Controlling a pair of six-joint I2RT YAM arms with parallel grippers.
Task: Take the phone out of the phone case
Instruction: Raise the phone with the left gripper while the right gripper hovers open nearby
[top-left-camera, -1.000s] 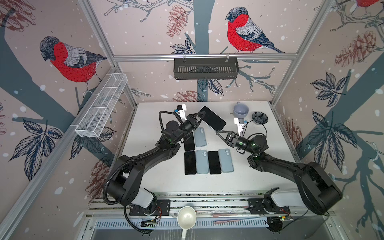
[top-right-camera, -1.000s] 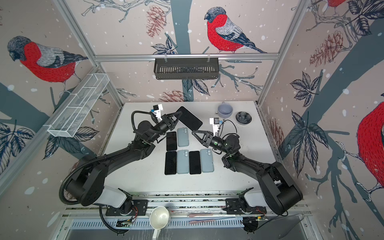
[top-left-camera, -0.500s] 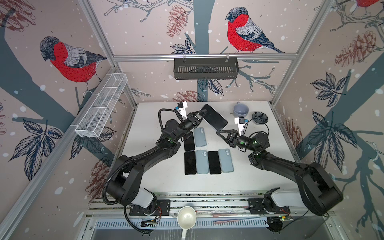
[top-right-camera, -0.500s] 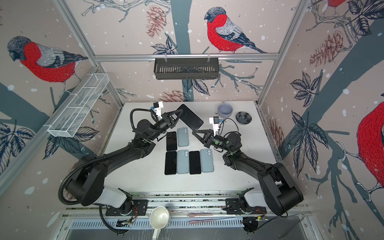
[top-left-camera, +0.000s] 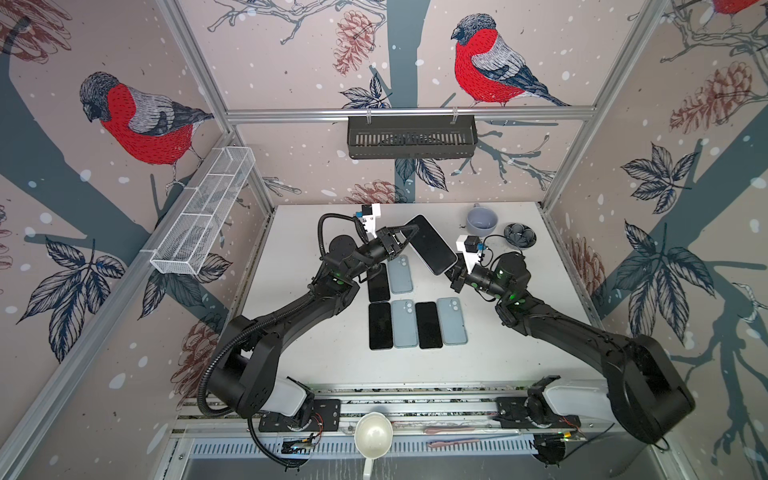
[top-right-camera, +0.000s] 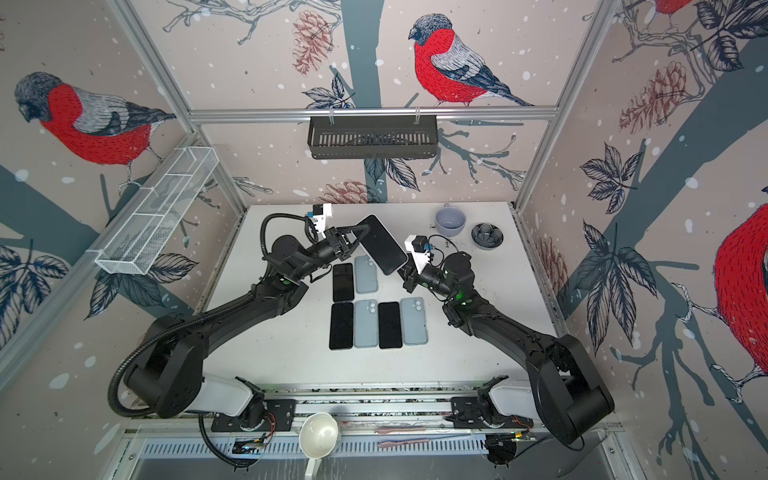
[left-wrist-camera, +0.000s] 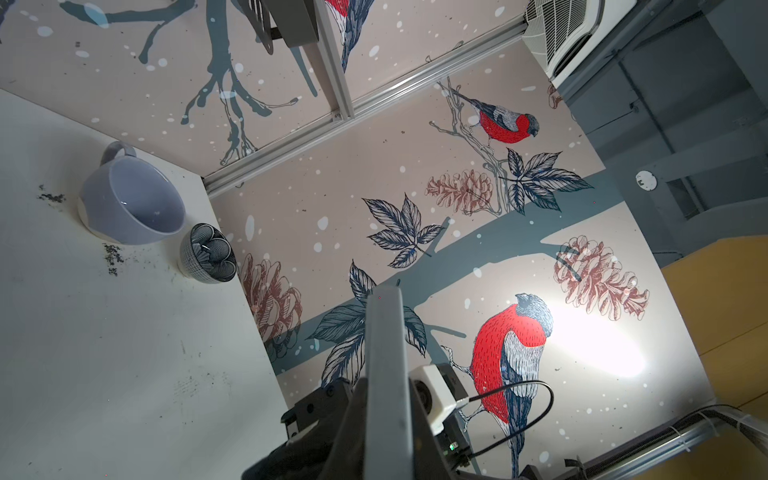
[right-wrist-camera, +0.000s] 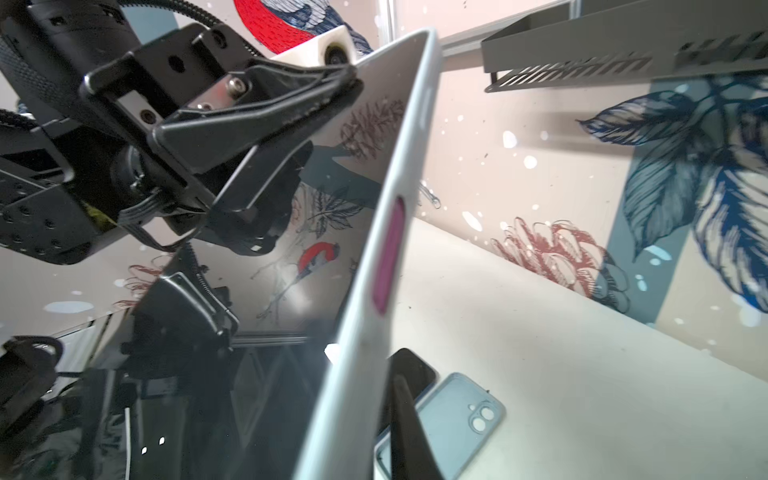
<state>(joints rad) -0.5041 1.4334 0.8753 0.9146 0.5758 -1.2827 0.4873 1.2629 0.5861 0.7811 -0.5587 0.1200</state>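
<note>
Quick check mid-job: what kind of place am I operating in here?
Probably a lab robot cell: bird-print panels on an aluminium frame enclose a white table, with the left arm and right arm mounted on a front rail.

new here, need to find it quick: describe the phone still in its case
On the white table, find the phones and cases lying flat in rows. Beyond them the left gripper pinches the cased phone. It alone is lifted and tilted, pale rim around its screen.
</note>
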